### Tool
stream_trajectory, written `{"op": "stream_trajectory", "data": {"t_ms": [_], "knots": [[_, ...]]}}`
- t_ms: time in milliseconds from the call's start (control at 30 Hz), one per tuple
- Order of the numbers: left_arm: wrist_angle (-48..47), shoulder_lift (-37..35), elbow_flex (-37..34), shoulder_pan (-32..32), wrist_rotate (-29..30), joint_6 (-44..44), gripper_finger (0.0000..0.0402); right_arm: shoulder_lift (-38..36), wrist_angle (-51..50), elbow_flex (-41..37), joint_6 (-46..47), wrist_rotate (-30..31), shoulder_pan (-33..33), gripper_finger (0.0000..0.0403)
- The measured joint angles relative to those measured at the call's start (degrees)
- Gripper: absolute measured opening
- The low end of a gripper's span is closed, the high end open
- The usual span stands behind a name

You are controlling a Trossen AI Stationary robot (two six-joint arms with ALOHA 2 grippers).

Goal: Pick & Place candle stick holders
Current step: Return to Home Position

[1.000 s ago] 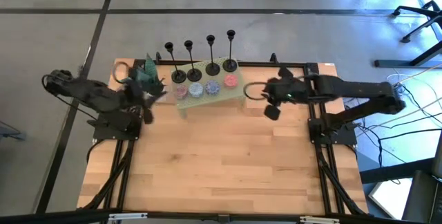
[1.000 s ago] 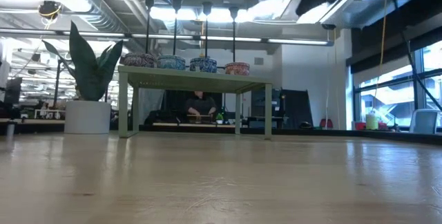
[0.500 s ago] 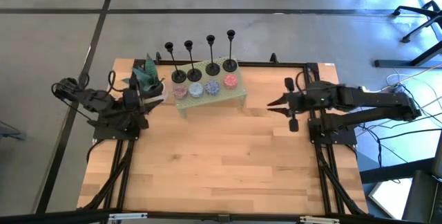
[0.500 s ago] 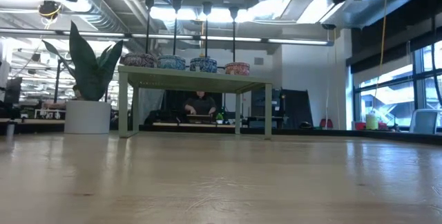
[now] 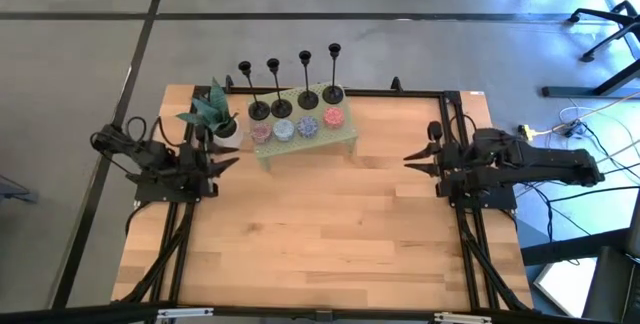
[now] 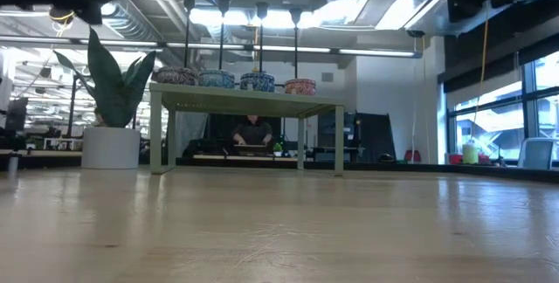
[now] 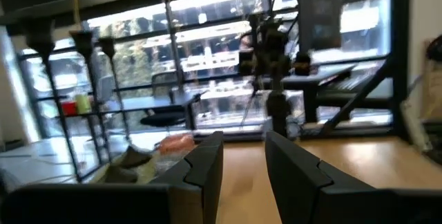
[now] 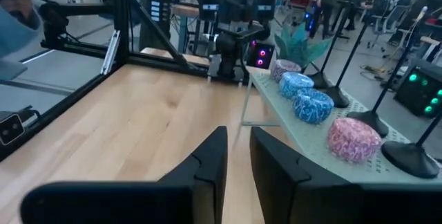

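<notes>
A wooden table (image 5: 320, 254) is seen from above, with a green shelf (image 5: 347, 136) near its far edge. Four black holders (image 5: 308, 98) are stood in a row along the shelf's back, with four candles (image 5: 307, 124) lined up in front. Placement is judged done, and only parking of the arms is left. The left gripper (image 7: 243, 141) and right gripper (image 8: 238, 135), drawn back to opposite table edges, are each parted slightly. Nothing is held or touched.
</notes>
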State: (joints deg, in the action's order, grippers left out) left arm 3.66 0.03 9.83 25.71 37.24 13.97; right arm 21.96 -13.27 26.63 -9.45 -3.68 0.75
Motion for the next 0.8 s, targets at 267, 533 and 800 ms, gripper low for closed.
{"op": "stream_trajectory", "data": {"t_ms": [267, 533, 800], "knots": [[6.91, -0.01, -5.40, -0.09, -0.59, 0.30, 0.0104, -8.12, 3.63, -8.23, -0.02, -1.06, 0.00, 0.0067], [13.04, 0.02, -9.34, -0.11, -3.31, 0.59, 0.0104, -13.35, 6.81, -13.12, -0.16, -1.07, -0.02, 0.0067], [13.30, -0.02, -9.34, -0.11, -3.80, 1.84, 0.0104, -17.64, 9.18, -17.84, 0.02, -2.93, -0.02, 0.0067]]}}
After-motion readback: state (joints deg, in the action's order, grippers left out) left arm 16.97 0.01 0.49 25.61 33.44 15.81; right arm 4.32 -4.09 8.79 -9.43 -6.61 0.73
